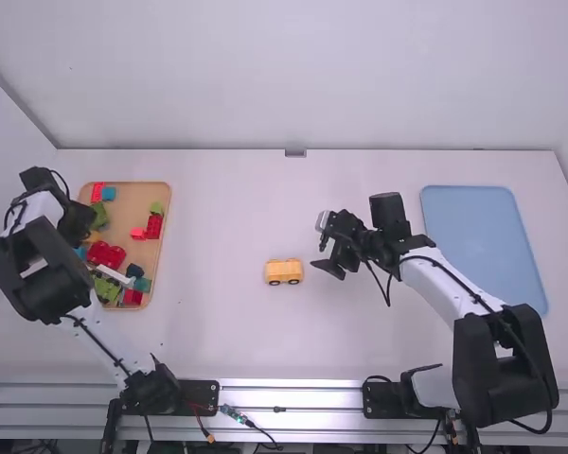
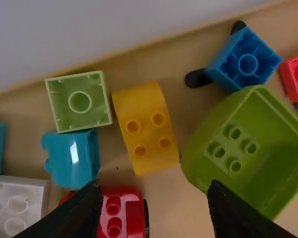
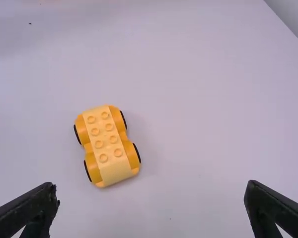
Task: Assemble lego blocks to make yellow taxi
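Observation:
My left gripper (image 1: 80, 227) is over the parts tray at the far left. Its fingers stand apart in the left wrist view, so the gripper (image 2: 154, 193) is open, above a yellow block (image 2: 148, 128) with studs up, lying among other pieces. A yellow wheeled car base (image 1: 284, 271) rests on the middle of the table. To the right of it, my right gripper (image 1: 328, 255) is held open with nothing in it. From the right wrist view, the car base (image 3: 108, 146) lies in front of the open right gripper (image 3: 151, 198), studs up and untouched.
The wooden tray (image 1: 158, 232) holds red, green, blue and white pieces. Around the yellow block are a green open piece (image 2: 253, 148), a pale green block (image 2: 79, 101), a teal piece (image 2: 72, 157) and a red piece (image 2: 121, 210). A blue tray (image 1: 483, 236) lies at the right.

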`<move>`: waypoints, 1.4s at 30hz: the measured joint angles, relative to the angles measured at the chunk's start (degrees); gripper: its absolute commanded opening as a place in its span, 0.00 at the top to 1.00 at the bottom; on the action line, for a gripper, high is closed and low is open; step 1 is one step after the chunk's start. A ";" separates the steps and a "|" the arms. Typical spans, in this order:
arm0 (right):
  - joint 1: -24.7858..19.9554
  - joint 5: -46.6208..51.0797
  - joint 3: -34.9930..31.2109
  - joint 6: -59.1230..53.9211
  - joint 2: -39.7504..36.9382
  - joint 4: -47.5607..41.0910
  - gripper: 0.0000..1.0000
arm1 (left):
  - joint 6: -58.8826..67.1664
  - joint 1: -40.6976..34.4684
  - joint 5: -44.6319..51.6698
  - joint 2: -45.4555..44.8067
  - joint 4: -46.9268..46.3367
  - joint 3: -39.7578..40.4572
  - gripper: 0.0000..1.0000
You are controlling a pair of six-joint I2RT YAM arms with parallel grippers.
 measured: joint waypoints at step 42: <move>0.00 1.27 0.02 0.13 0.00 -0.02 0.01 | -5.38 0.00 -4.07 1.36 -9.03 7.15 0.51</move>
